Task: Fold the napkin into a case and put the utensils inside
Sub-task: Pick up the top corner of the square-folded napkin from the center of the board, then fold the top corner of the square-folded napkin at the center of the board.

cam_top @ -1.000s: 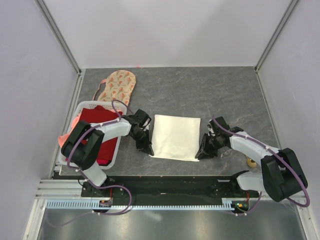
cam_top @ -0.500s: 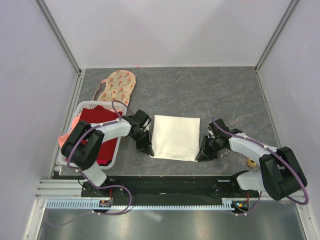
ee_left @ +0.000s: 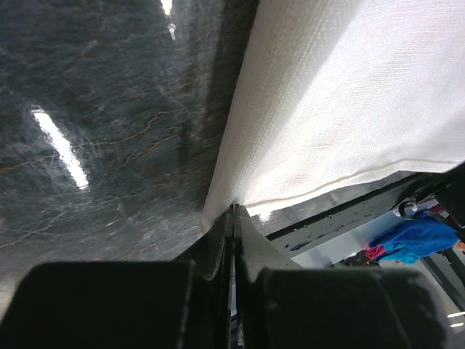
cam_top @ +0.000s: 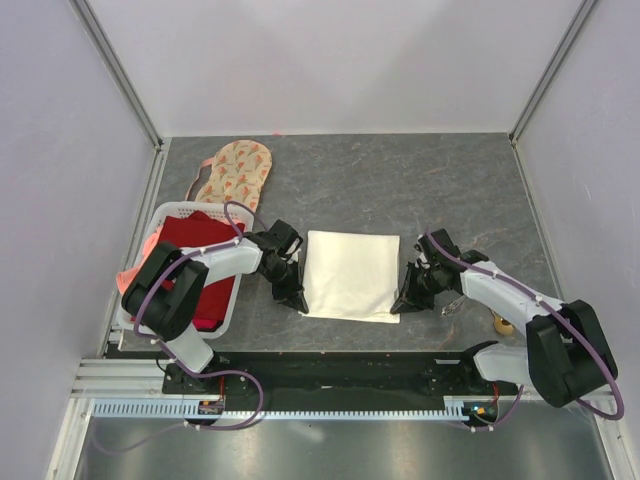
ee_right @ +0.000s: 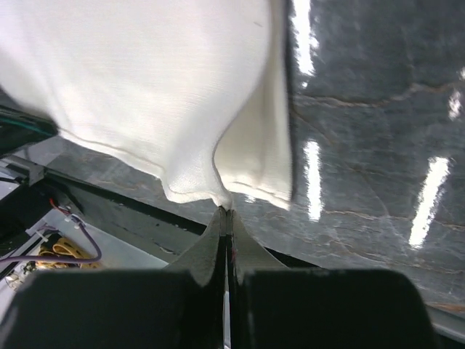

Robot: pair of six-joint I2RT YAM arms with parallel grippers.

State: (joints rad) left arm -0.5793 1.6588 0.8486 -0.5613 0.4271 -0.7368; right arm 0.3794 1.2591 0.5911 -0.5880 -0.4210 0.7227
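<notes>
The cream-white napkin lies folded as a near-square on the dark table, between the two arms. My left gripper is shut on its near left corner; in the left wrist view the cloth runs into the closed tips. My right gripper is shut on the near right corner, and the right wrist view shows the top layer pinched and lifted at the tips. A small gold-coloured piece of the utensils shows by the right arm's elbow; silver utensils show beside the forearm.
A white basket holding a red cloth stands at the left, close behind the left arm. A peach floral cloth lies beyond it. The black mounting rail runs along the near table edge.
The right gripper has closed on the napkin's near right corner and now pinches the top layer. The left gripper has stayed shut on its corner.
</notes>
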